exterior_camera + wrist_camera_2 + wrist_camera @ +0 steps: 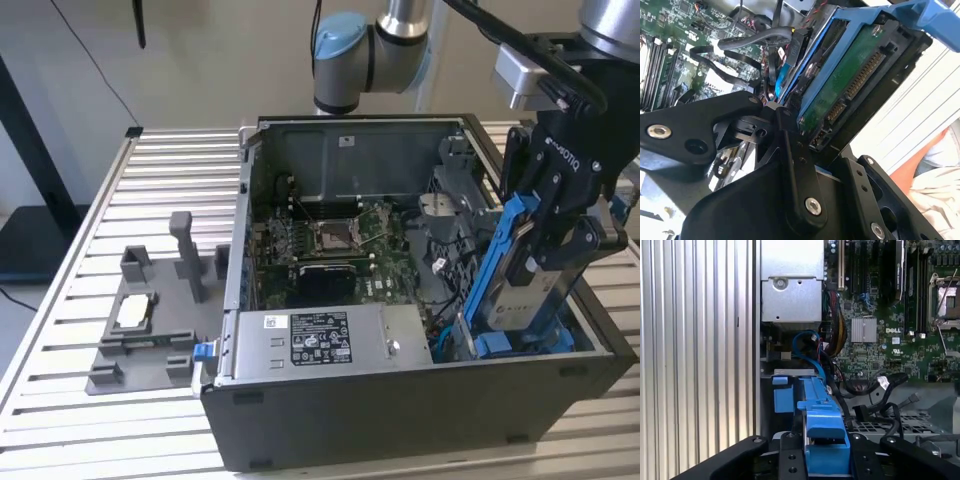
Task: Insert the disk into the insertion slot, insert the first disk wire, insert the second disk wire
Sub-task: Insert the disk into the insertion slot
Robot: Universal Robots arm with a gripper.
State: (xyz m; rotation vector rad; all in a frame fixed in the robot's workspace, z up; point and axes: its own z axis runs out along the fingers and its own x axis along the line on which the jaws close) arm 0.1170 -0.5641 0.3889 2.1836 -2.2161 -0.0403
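Gripper (pixel 548 262) clamps the disk (pixel 520 296) steeply tilted, lower end at the insertion slot (pixel 540 345); that slant could jam its blue carrier (pixel 497 262) on the slot's rim or pinch nearby cables (pixel 752 40).

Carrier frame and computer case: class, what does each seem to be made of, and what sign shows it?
Carrier frame on the disk: likely moulded plastic, from its uniform bright blue colour and soft sheen. Computer case: probably painted sheet metal, from its thin, flat, dark matt walls; plastic cannot be ruled out.
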